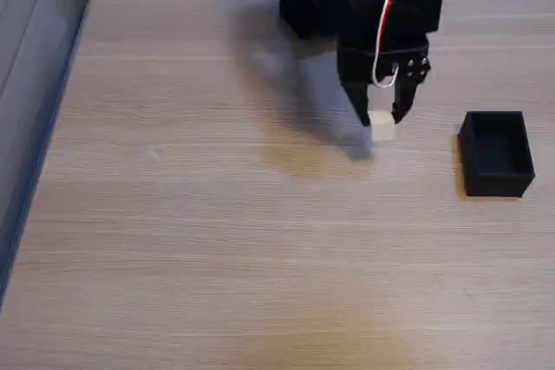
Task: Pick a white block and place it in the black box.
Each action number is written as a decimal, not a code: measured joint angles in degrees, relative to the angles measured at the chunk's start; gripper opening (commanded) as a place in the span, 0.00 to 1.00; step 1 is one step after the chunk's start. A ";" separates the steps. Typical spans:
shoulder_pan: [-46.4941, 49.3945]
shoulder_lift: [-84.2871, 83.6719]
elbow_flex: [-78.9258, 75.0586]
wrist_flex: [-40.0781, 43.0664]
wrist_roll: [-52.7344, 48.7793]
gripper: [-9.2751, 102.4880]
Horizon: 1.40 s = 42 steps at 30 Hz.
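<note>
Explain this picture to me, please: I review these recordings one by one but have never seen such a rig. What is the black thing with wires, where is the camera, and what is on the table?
The camera stands still and looks down at a light wooden table. The black thing with red and white wires is a small robot arm; its tip, the end effector, has two fingers for pinching. Between those fingers sits a small plain white cube, which appears gripped, at or just above the tabletop; the picture cannot settle which. To the right in this view stands a small matte black open-topped box, apart from the cube and seemingly empty.
</note>
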<state>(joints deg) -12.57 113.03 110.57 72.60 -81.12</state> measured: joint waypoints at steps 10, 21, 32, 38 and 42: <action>-19.86 9.23 -0.18 -1.76 6.33 0.09; -27.51 -4.92 -8.79 -5.89 12.13 0.09; -23.29 -18.02 -16.79 -8.09 12.22 0.12; -21.62 -18.37 -17.05 -8.26 13.18 0.21; -21.71 -18.37 -17.05 -8.26 14.50 0.24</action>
<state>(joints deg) -34.28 94.66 93.52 64.34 -66.62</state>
